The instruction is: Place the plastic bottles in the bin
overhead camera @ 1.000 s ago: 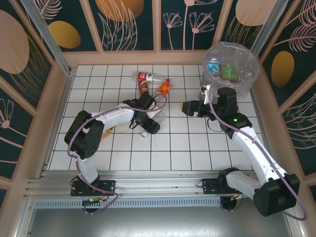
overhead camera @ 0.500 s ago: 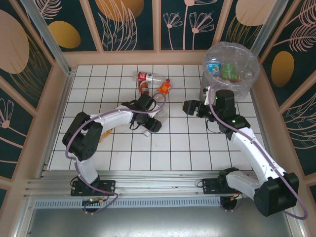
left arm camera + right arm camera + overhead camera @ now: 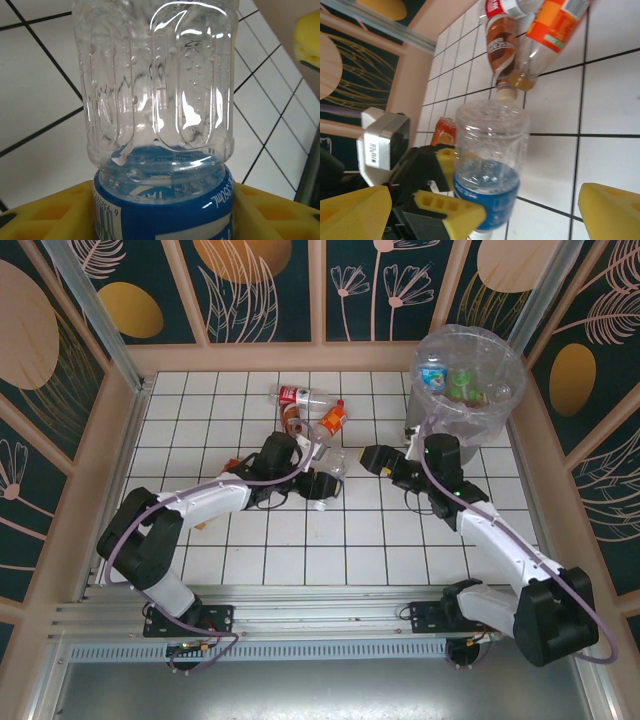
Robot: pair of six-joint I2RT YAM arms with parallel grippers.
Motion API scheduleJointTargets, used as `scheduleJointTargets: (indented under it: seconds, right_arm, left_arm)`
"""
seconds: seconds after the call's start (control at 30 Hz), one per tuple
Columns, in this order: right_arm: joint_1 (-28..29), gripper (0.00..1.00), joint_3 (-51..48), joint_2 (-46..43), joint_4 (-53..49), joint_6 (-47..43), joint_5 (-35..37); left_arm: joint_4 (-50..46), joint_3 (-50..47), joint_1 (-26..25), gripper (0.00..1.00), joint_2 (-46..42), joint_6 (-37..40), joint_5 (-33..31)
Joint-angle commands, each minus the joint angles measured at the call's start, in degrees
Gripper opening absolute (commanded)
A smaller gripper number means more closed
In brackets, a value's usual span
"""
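My left gripper [image 3: 322,486] is shut on a clear plastic bottle [image 3: 335,467] with a blue label [image 3: 165,210], its yellow pads [image 3: 47,212] pressing the label on both sides. The bottle [image 3: 490,150] sticks out towards my right gripper [image 3: 371,459], which stands wide open just right of it, yellow fingers [image 3: 610,205] apart and touching nothing. Three more bottles lie at the far middle: red-labelled [image 3: 300,395], brown-labelled [image 3: 291,418] and orange-labelled [image 3: 333,417]. The bin [image 3: 497,340] stands at the far right with several bottles [image 3: 433,377] inside.
Another orange-labelled bottle [image 3: 232,462] lies partly under my left arm. Wooden walls fence the white tiled table [image 3: 300,560] on three sides. The bin's bagged rim sits just behind my right arm's wrist.
My left gripper closed on the blue-labelled bottle and carried it right. My right gripper swung left toward it and opened wider.
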Motion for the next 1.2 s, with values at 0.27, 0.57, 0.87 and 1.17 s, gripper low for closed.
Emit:
scheduleJointTargets:
  seconds: [0.27,0.57,0.87,1.17]
  right_arm:
    - [5.03,0.99,2.02,8.06,9.60,3.23,1.01]
    - [7.65,0.98,3.60,12.79,14.78,3.39,-0.68]
    - [8.74,0.83,5.42,13.26,13.35,2.33,3.95]
    - [8.65,0.62,6.70,13.08,10.94,0.94,5.11]
  left_arm:
    - [10.99,-2.90,-1.37,0.58,-4.77,-7.08,4.51]
    - [11.48,-2.76,-2.10,0.60,-5.06,-7.04,5.84]
    - [11.50,-3.05,-2.65,0.60,-4.59,-6.87,5.62]
    - [11.55,-3.29,-2.91,0.62,-4.81,-6.69,5.71]
